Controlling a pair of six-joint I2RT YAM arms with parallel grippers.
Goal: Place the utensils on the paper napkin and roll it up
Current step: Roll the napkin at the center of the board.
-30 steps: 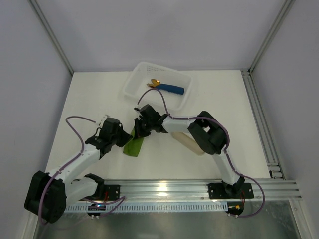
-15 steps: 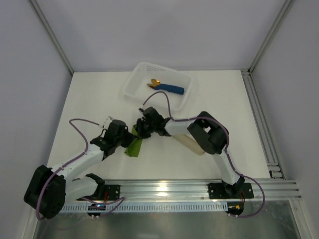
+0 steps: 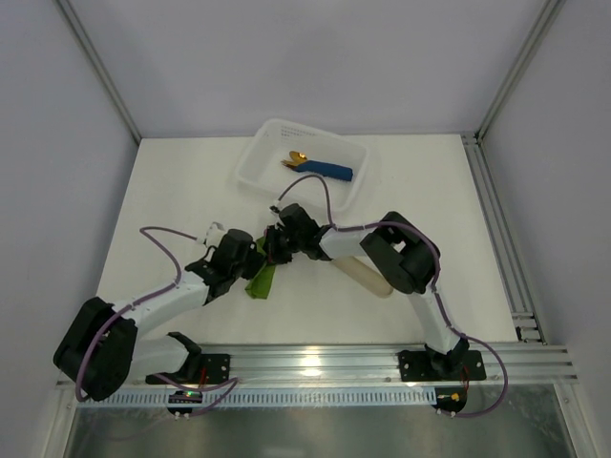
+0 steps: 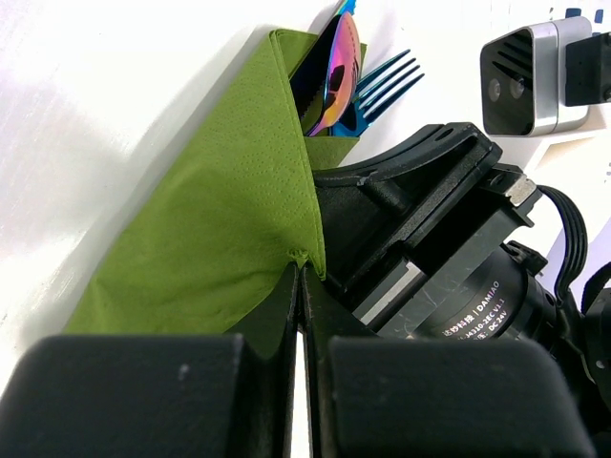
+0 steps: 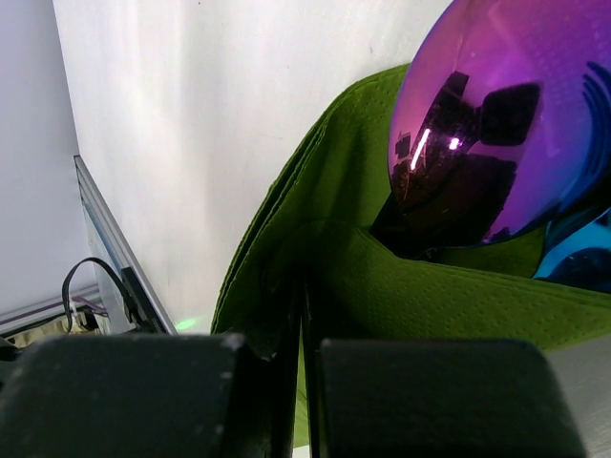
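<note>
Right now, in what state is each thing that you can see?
paper napkin: folded into a pocket, pinched at two places.
utensils: inside that pocket, spoon bowl and fork tines sticking out.
left end effector: shut on the paper napkin.
right end effector: shut on the paper napkin.
blue roll: rolled up, lying in the white bin.

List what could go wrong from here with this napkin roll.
Tearing: the left pincer and right pincer each pinch a thin edge of the paper napkin; pulling apart could rip it.
Slipping out: the spoon and fork poke out of the fold's open end and may slide free.
Collision: the two pincers sit crowded together, so either could knock the other.
</note>
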